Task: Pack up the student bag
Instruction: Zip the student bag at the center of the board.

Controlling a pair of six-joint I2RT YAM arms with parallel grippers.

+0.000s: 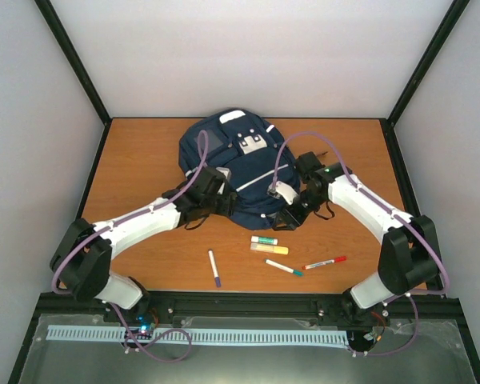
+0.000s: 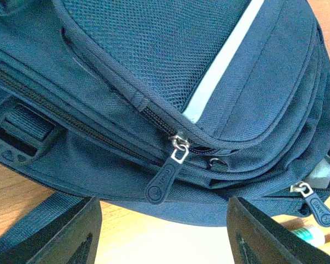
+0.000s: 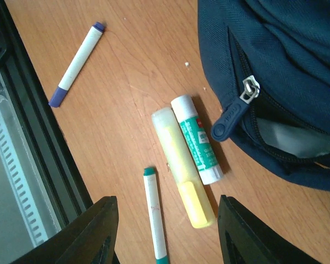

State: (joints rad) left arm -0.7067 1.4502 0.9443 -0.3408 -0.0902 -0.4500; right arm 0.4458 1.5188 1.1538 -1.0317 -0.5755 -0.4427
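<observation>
A wooden tabletop [image 1: 136,160], walled in white on three sides, is seen with the student bag [image 1: 224,156] lying at its far middle. The left end effector [image 2: 162,225] is held wide and empty just below a zip pull [image 2: 166,179]. The right end effector [image 3: 166,231] is likewise held wide and empty above a yellow highlighter [image 3: 181,181]. Opening a pocket is judged the step in hand, so a fine pinch on the pull is called for. Free room is left towards the near edge.
</observation>
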